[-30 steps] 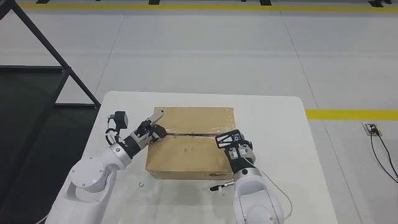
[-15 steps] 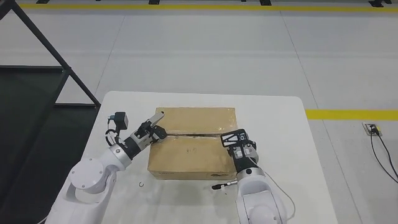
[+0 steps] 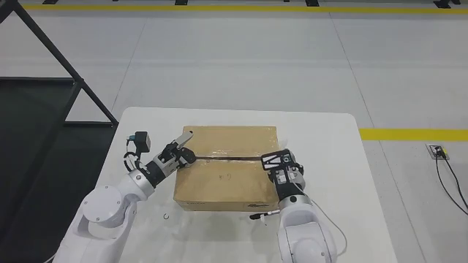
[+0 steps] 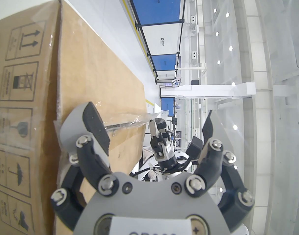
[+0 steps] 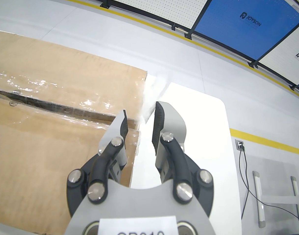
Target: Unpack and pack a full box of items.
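A closed cardboard box lies in the middle of the white table, its top seam covered with clear tape. My left gripper sits at the left end of the seam. In the left wrist view it is wide open, with one finger over the crinkled tape on the box. My right gripper is at the right end of the seam. Its fingers stand a narrow gap apart, open, with a loose tape end rising between them beside the box.
A small ring lies on the table near the box's front left corner. A short dark stick juts from my right arm by the front right corner. A black frame stands left of the table. Bare tabletop spreads right of the box.
My right gripper has slid slightly to the right, at the box's right end. The box has shifted slightly right. The left gripper has stayed put.
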Controlling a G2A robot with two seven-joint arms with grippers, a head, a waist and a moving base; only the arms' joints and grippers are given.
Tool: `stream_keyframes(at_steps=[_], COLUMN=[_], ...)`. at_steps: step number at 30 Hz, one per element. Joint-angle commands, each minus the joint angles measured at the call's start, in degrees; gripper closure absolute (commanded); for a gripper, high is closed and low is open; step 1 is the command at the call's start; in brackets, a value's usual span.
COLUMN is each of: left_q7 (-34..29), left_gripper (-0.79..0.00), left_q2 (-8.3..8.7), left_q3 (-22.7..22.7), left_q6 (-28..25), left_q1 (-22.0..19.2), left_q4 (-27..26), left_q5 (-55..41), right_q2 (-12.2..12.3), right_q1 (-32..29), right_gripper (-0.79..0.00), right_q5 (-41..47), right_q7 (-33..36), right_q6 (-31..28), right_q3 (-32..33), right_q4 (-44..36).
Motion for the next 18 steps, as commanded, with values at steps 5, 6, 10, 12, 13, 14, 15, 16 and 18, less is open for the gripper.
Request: stream_keyframes(at_steps=[5,6,10,12,13,14,15,16,18], left_q7=[0.2,0.2,0.3,0.3,0.3,0.3,0.3,0.3,0.3], left_gripper=[-0.785,-0.785,-0.785,-0.785,-0.785,-0.785,-0.785,-0.785,-0.785], left_q2=[0.03,0.03,0.04,0.05,0.06,0.06,0.07,0.08,0.09], left_q3=[0.1,0.1,0.2,0.3,0.3,0.3,0.3,0.3,0.3], left_q6=[0.0,0.0,-0.1,-0.1,-0.1,-0.1,-0.1,-0.1,-0.2], left_q1=[-0.3,-0.4,-0.5,-0.6,-0.6,-0.6,-0.6,-0.7,-0.7], left_q4=[0.4,0.4,0.6,0.6,0.7,0.7,0.7,0.7,0.8], left_q5=[-0.1,-0.1,-0.4,-0.4,-0.4,-0.4,-0.4,-0.4,-0.5], right_q2=[-0.2,-0.2,-0.4,-0.5,-0.5,-0.6,-0.6,-0.7,-0.8], right_q1=[-0.3,-0.3,-0.7,-0.7,-0.7,-0.6,-0.6,-0.5,-0.5], right_gripper=[-0.271,-0.271,-0.237,-0.225,-0.234,-0.231,-0.225,-0.231,-0.237], right_q5=[0.6,0.7,1.7,2.7,3.0,3.3,3.8,4.1,4.6], right_q7=[-0.3,-0.4,-0.7,-0.3,-0.2,0.0,0.1,0.0,0.0], right_q6=[-0.2,-0.3,-0.3,0.1,0.2,0.5,0.5,0.6,0.9], right_q3=[0.7,0.8,1.4,1.9,2.0,2.3,2.4,2.6,2.9], right_q4=[-0.5,-0.6,-1.2,-1.3,-1.3,-1.3,-1.3,-1.3,-1.4])
